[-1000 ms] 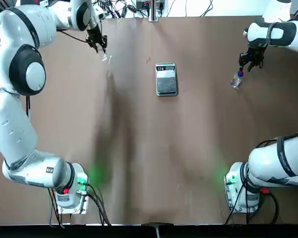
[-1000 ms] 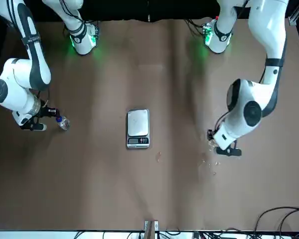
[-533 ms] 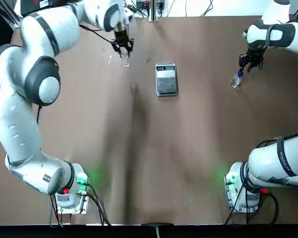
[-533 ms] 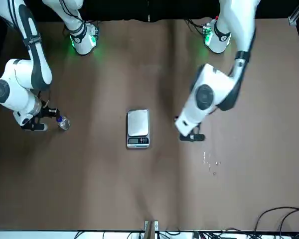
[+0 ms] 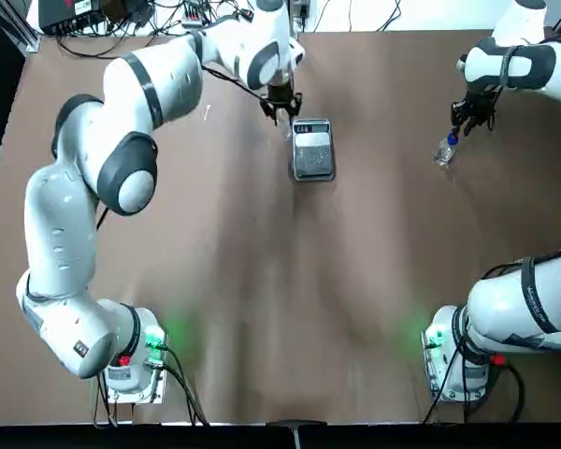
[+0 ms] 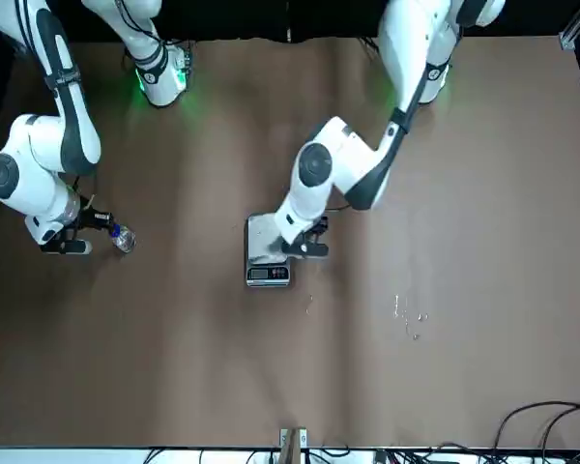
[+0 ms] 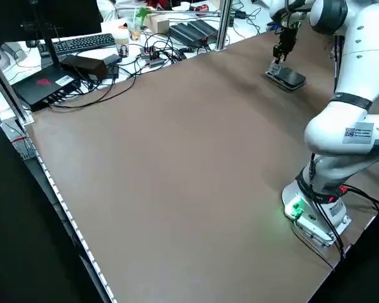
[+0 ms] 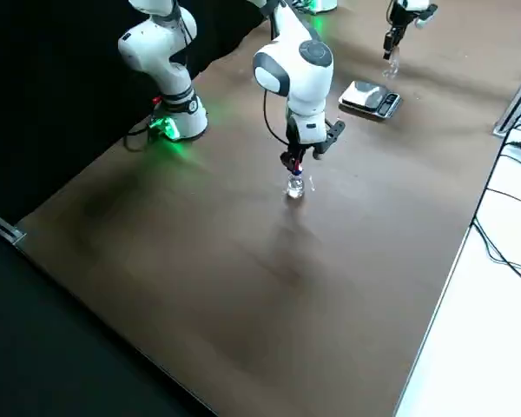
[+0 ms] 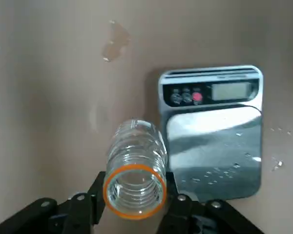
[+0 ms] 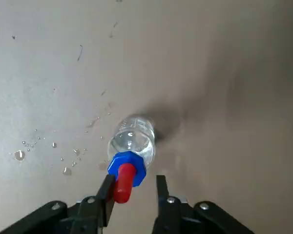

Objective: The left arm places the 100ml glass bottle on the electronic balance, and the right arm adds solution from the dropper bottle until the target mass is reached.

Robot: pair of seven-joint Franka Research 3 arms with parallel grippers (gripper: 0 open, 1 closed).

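We see the left gripper (image 9: 135, 204) gripping the 100ml glass bottle (image 9: 135, 173) beside the electronic balance (image 9: 212, 129), while the right gripper (image 10: 133, 187) straddles the dropper bottle (image 10: 131, 148), fingers slightly parted.

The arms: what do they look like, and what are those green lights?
Both arms, left arm and right arm, are chunky white rounded segments with dark bands at the joints. Each base glows green with black cables trailing off. The left gripper and right gripper have small black fingers.
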